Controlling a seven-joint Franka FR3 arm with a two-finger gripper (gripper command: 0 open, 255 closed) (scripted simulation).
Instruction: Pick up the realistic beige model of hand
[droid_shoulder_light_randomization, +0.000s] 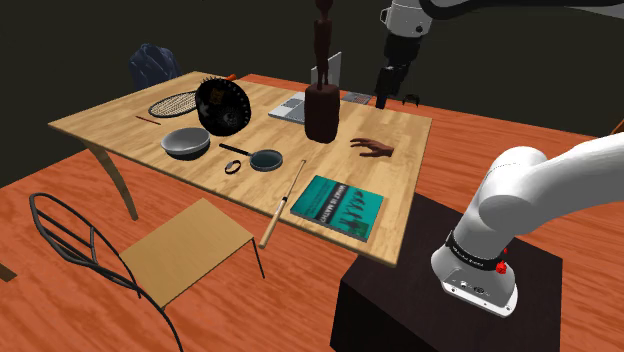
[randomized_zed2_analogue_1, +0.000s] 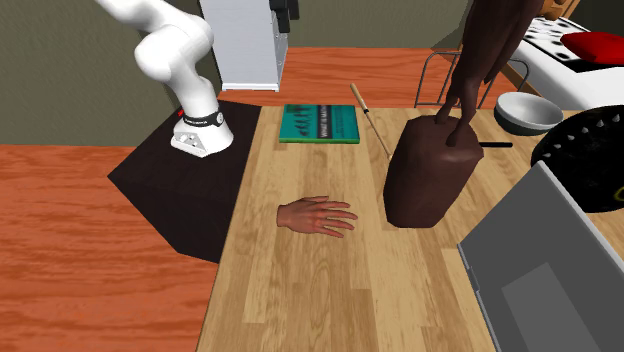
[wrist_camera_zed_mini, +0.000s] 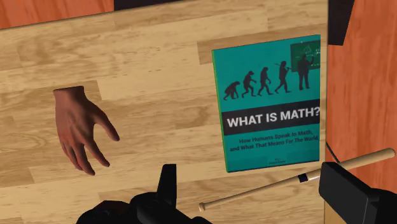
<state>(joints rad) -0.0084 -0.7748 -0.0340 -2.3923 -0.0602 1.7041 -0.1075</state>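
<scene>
Shows the tan-brown hand model (droid_shoulder_light_randomization: 375, 147) (randomized_zed2_analogue_1: 318, 215) (wrist_camera_zed_mini: 79, 129) lying flat, palm down and fingers spread, on the light wooden tabletop (droid_shoulder_light_randomization: 130, 120) (randomized_zed2_analogue_1: 300, 290) (wrist_camera_zed_mini: 159, 63). Lies near the edge that faces the robot's stand (droid_shoulder_light_randomization: 440, 300) (randomized_zed2_analogue_1: 170, 190) and touches no other thing. Sits near the block base of a dark brown carved figure (droid_shoulder_light_randomization: 322, 100) (randomized_zed2_analogue_1: 430, 170), at the shoulder view's right of it and the second exterior view's left. Points its fingertips toward that base without reaching it.

Shows the teal book titled "WHAT IS MATH?" (droid_shoulder_light_randomization: 338, 205) (randomized_zed2_analogue_1: 320, 123) (wrist_camera_zed_mini: 270, 102) flat along the same edge, apart from the hand model. Shows a wooden baseball bat (droid_shoulder_light_randomization: 283, 205) (randomized_zed2_analogue_1: 370, 118) (wrist_camera_zed_mini: 299, 179) just past the book, its thick end jutting beyond the tabletop edge.

Shows the black claw (droid_shoulder_light_randomization: 397, 100) (wrist_camera_zed_mini: 253, 172) hanging high over the tabletop, clear of the hand model, fingers apart and clasping nothing. In the wrist view, sets the hand model outside the gap between the fingers, off beside one of them.

Farther across the tabletop, shows an open laptop (droid_shoulder_light_randomization: 300, 105) (randomized_zed2_analogue_1: 540, 270), a grey bowl (droid_shoulder_light_randomization: 186, 142) (randomized_zed2_analogue_1: 528, 112), a magnifying glass (droid_shoulder_light_randomization: 265, 159) and a black spiked disc (droid_shoulder_light_randomization: 222, 105) (randomized_zed2_analogue_1: 590, 150). Shows a chair (droid_shoulder_light_randomization: 190, 245) with a tan seat beside the tabletop, on the red-brown floor (droid_shoulder_light_randomization: 60, 310).
</scene>
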